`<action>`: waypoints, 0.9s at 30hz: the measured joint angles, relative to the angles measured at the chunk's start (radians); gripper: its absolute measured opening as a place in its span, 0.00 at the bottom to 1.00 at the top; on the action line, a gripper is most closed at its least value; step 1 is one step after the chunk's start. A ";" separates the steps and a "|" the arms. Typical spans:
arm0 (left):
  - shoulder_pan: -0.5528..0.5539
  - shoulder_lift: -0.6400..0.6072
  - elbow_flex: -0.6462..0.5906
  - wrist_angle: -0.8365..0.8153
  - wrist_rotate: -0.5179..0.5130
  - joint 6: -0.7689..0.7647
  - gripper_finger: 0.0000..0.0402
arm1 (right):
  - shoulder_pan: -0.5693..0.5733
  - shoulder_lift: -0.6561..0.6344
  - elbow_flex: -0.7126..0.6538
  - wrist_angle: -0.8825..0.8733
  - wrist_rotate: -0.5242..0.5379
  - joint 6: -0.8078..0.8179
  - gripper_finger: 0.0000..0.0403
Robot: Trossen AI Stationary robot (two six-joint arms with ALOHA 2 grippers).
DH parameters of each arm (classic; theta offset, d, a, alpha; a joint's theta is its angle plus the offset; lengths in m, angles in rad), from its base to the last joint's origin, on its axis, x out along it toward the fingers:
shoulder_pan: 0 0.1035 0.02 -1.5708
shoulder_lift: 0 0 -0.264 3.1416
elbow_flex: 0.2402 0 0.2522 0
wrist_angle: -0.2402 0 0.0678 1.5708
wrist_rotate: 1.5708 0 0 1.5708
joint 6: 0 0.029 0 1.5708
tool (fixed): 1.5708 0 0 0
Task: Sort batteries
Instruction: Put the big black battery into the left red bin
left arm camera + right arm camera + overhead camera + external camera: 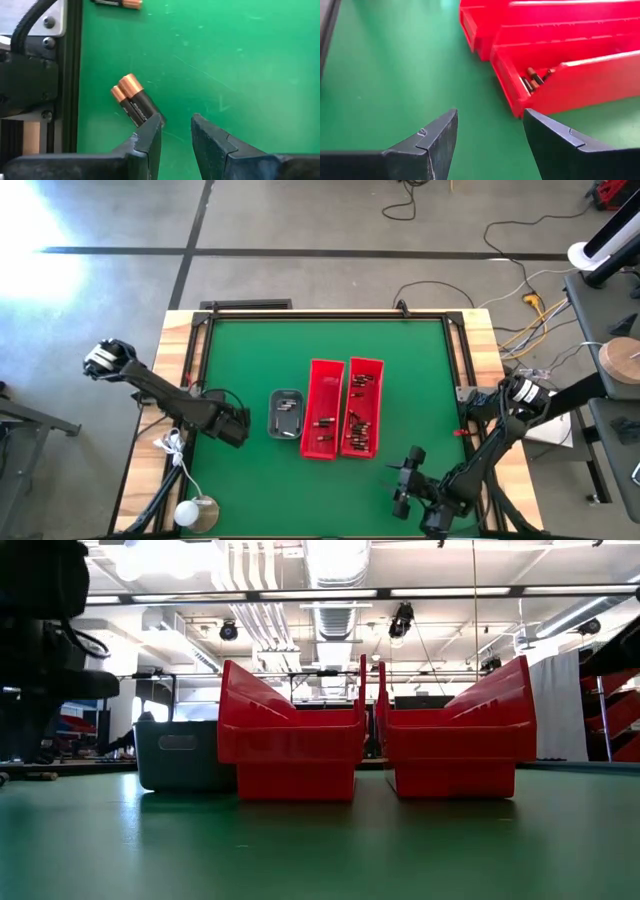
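Batteries (134, 101), paired, lay at ten o'clock off my left gripper (176, 127), fingers parted, holding nothing, seen by that wrist alone. Right gripper (490, 131) stood spread before red bins (580, 75) on green mat (250, 360).

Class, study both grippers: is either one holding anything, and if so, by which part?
Nothing is held. The left gripper is open over bare mat beside two batteries; the right gripper is open and empty near the red bins.

Green table (250, 350) here, wooden edges. On it, two red bins (343, 408) side by side, a small grey tray (286, 414) just left of them. Near the left frame rail, two batteries (134, 101) touching, another battery (117, 3) farther off.
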 joint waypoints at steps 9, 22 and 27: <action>-0.001 0.183 0.001 -0.007 -0.056 -0.183 0.21 | 0.003 0.000 -0.035 0.001 -0.051 0.024 0.54; -0.002 0.362 0.247 -0.267 0.043 -0.161 0.21 | 0.076 -0.010 -0.124 -0.030 -0.051 0.225 0.54; -0.005 0.378 0.318 -0.346 0.153 -0.079 0.21 | 0.088 -0.010 -0.131 -0.027 -0.051 0.229 0.54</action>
